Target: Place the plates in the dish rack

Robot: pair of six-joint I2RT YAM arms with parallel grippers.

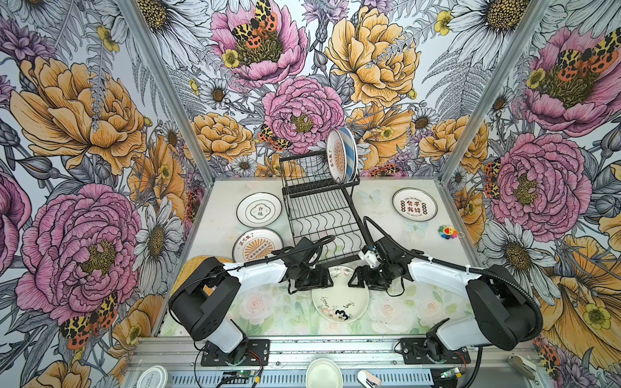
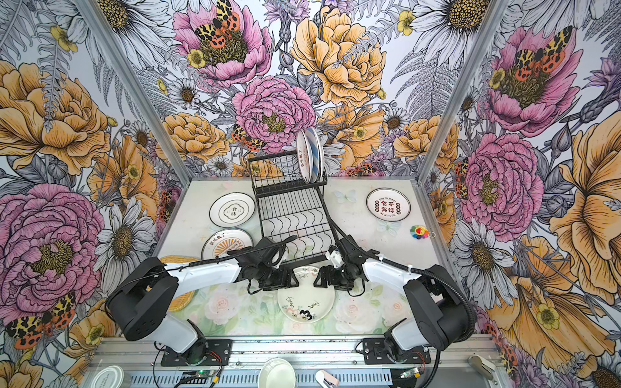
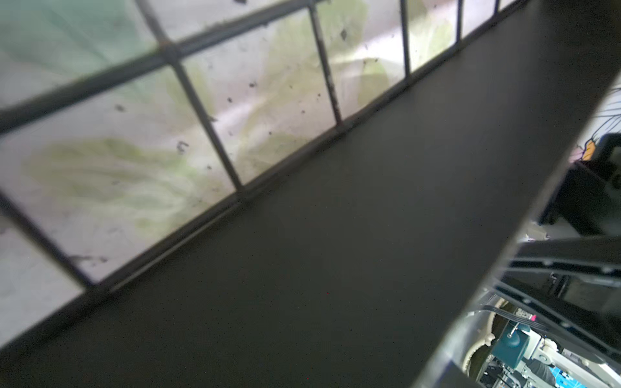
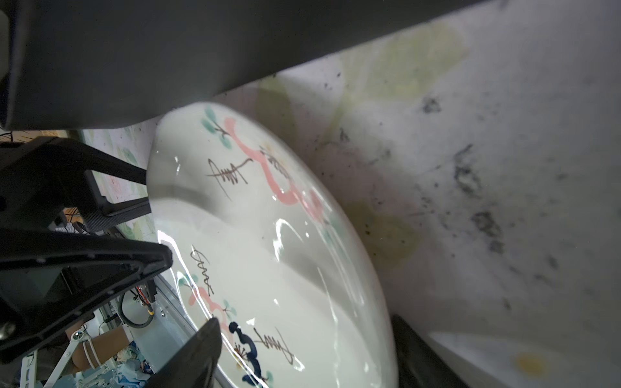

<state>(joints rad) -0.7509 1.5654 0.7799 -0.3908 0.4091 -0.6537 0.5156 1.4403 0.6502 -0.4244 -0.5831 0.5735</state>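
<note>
A white plate (image 1: 340, 299) with doodles lies at the front middle of the table. Both grippers are at its far rim. My left gripper (image 1: 331, 278) comes from the left, its fingers apart at the rim. My right gripper (image 4: 305, 356) is open with the plate (image 4: 268, 235) between its fingers. The left wrist view shows mostly a dark surface and wires of the dish rack (image 3: 201, 100). The black dish rack (image 1: 319, 215) holds an orange-sunburst plate (image 1: 337, 156) and a blue-striped plate (image 1: 351, 151) upright in its upper tier. Three plates (image 1: 259, 209), (image 1: 257, 247), (image 1: 414, 204) lie flat. A yellow woven tray (image 1: 188, 272) is half hidden under the left arm.
A rainbow flower toy (image 1: 448, 232) lies near the right wall. A pale bowl (image 1: 324, 373) and a white lid (image 1: 152, 378) sit on the front rail. Flowered walls close in the table on three sides. The rack's front edge is just behind both grippers.
</note>
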